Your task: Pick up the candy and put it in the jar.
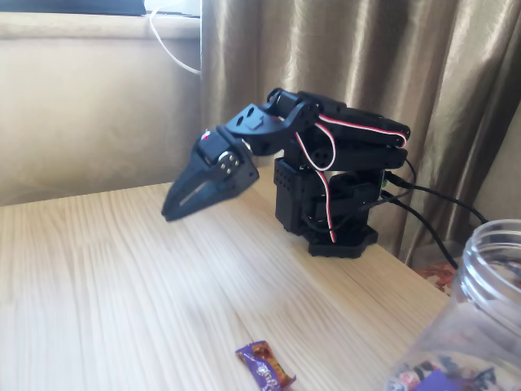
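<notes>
On the wooden table, fixed view:
Table (122, 285): pale wood grain, bare across the left half.
Arm base (334, 212): black, set near the back edge in front of a brown curtain (350, 57), red-and-white wires looping over it.
Gripper (173, 208): black, pointing down and to the left, tip hanging just above the tabletop, touching nothing; fingers pressed together into one wedge, a narrow slit visible between them, closed at the tips (slightly blurred, so the seam is hard to trace).
Candy (265, 365): purple wrapper with orange-gold crimped end, flat on the table at the bottom edge, lower end cut off by the frame.
Candy relative to gripper: well apart, lower and to the right of the fingertips, nearer the camera.
Jar (480, 277): clear plastic, ridged neck, open mouth, at the bottom right corner and largely cropped; colourful wrappers blurred behind its wall, not countable.
Candy relative to jar: outside it, just left of its wall.
</notes>
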`<act>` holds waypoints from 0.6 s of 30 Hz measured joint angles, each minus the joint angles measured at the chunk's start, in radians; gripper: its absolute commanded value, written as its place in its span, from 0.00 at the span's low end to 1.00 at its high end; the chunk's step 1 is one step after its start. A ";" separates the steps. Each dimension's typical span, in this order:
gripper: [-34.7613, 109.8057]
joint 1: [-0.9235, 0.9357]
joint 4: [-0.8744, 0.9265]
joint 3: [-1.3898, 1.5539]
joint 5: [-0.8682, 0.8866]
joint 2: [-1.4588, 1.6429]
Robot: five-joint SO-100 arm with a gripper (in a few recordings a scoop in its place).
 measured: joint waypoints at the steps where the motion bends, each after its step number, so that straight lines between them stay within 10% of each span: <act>1: 0.28 -0.021 0.023 -0.044 0.003 -0.009; 18: 0.27 -0.265 0.462 -0.818 0.638 -1.131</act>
